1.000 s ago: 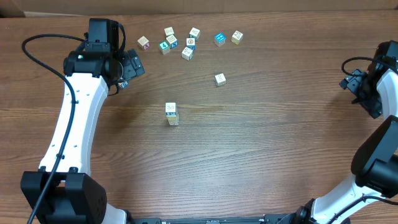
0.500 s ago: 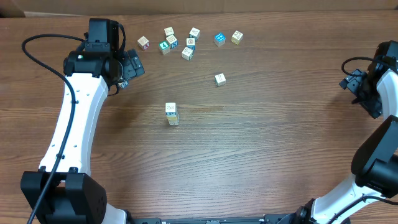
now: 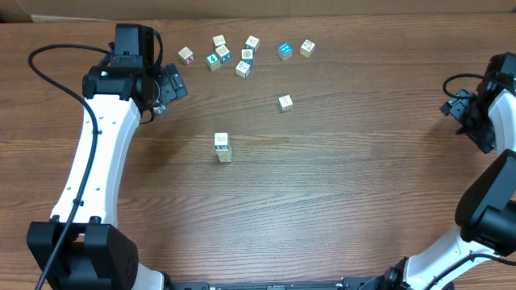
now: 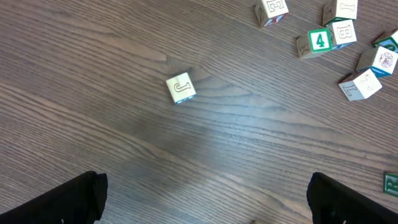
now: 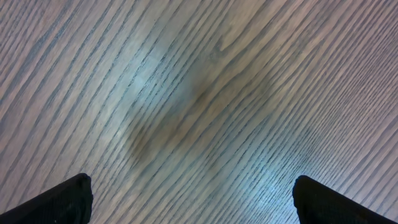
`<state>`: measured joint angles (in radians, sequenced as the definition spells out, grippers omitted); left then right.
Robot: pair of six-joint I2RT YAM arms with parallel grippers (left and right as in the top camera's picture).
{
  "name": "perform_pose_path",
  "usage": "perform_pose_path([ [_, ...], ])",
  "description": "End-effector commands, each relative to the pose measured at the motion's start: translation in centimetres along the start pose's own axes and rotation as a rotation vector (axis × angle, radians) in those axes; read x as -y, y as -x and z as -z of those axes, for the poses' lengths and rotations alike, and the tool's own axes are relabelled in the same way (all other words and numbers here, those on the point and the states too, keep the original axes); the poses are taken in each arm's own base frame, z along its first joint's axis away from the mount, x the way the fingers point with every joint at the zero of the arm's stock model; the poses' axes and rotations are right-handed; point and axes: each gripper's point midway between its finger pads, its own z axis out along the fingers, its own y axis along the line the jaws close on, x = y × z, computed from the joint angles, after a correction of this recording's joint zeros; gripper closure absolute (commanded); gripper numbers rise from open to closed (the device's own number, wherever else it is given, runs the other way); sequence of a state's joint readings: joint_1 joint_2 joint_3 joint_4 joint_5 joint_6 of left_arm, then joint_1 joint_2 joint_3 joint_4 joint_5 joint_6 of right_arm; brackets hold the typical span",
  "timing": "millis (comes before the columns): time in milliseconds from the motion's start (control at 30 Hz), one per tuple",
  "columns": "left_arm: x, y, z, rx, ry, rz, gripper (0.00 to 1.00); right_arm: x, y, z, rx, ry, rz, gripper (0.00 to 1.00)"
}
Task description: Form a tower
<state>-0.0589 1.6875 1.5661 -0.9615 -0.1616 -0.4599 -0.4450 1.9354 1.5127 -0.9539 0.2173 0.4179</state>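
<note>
On the brown wood-grain table (image 3: 339, 201), the left gripper (image 3: 172, 86) and right gripper (image 3: 468, 113) hover with fingers spread wide, empty. The narrow tower of small pale wooden cubes (image 3: 222, 147) stands mid-table, well apart from both. It is probably light, rigid and easily toppled, so it is best steadied by pinching opposite flat sides low down. The loose printed wooden cubes (image 3: 242, 56) lie beyond it.

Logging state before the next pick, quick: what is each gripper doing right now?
Left gripper: open, holding nothing.
Right gripper: open, holding nothing.

Pale wooden tower (image 3: 222, 147), whitish on top; brown wood-grain table (image 3: 339, 185).
</note>
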Motion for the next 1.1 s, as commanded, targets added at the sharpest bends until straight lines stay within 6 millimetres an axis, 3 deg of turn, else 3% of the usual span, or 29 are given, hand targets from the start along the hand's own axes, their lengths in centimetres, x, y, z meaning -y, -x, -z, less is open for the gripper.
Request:
perform_pose_path([
  [0,0.2,0.5,0.2,0.013,-0.001,-0.019,0.00,0.0,1.2,1.4,0.046,0.017,-0.010,0.00],
  [333,0.2,0.5,0.2,0.013,-0.001,-0.019,0.00,-0.1,1.2,1.3,0.044,0.016,-0.009,0.00],
  [567,0.2,0.5,0.2,0.013,-0.001,-0.019,0.01,-1.6,1.0,3.5,0.086,0.052,0.022,0.00],
  [733,0.2,0.5,0.2,0.013,-0.001,-0.019,0.01,-4.1,0.4,6.6,0.143,0.110,0.074,0.00],
  [1067,0.2,0.5,0.2,0.012,-0.001,-0.019,0.00,-9.3,-2.7,16.3,0.301,0.296,0.205,0.00],
])
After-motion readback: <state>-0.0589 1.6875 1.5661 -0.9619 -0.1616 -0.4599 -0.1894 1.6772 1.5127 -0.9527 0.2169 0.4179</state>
